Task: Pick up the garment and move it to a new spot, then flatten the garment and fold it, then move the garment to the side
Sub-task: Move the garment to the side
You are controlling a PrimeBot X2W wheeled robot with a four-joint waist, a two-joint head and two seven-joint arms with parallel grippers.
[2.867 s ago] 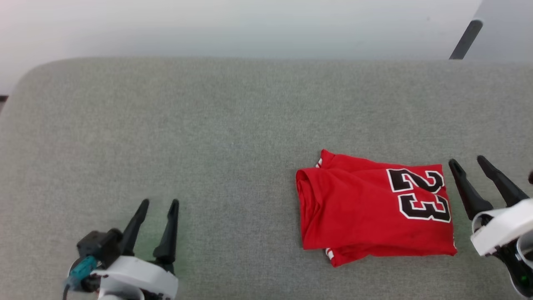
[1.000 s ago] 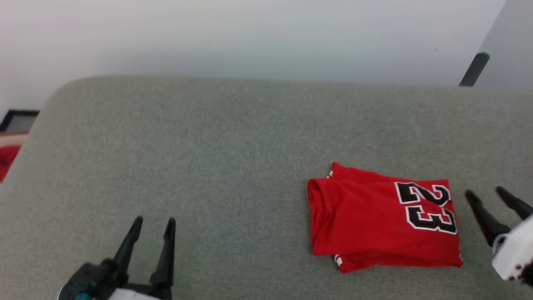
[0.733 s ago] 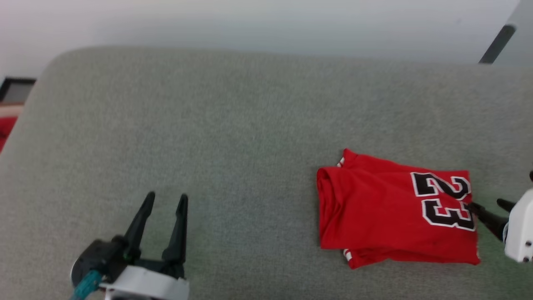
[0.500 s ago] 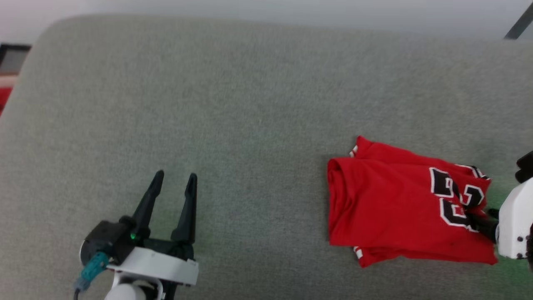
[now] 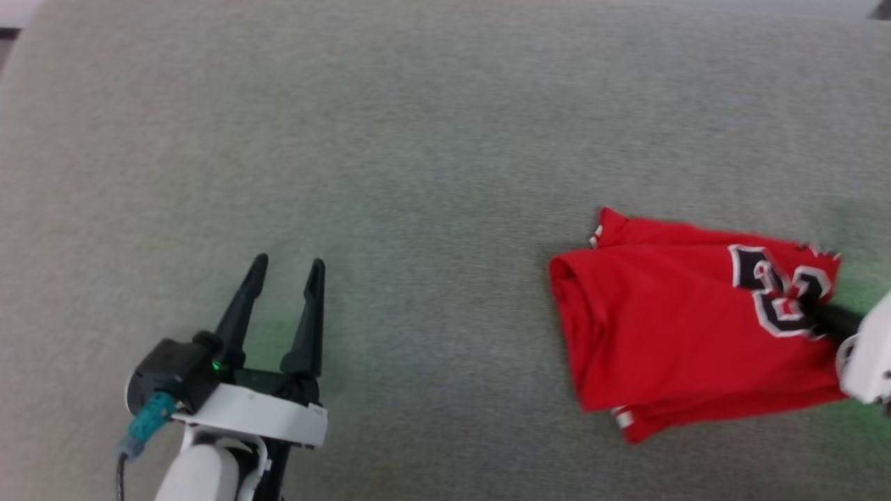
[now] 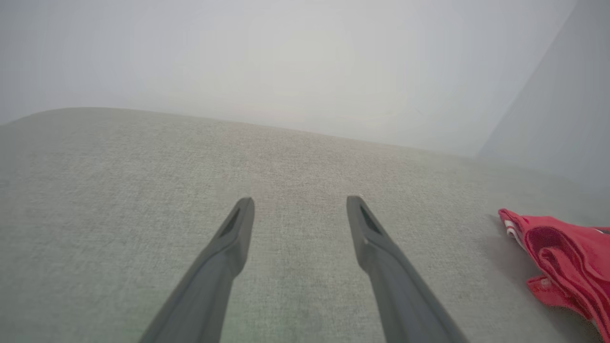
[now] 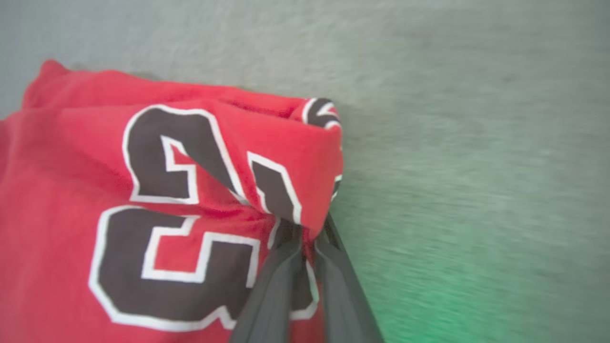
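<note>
The garment (image 5: 668, 334) is seen folded at the right of the head view, lying on the grey fabric worktop (image 5: 431, 139). Its black "23" is bunched up at the right edge. That edge is pinched between the closed jaws of the right gripper (image 7: 305, 236), shown at the lower middle of the right wrist view. The left gripper (image 5: 285, 268) is seen at the lower left of the head view, well apart from the garment, with its jaws spread open above the worktop.

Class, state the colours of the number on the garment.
Black, edged white, on the red garment; clearest in the right wrist view.
</note>
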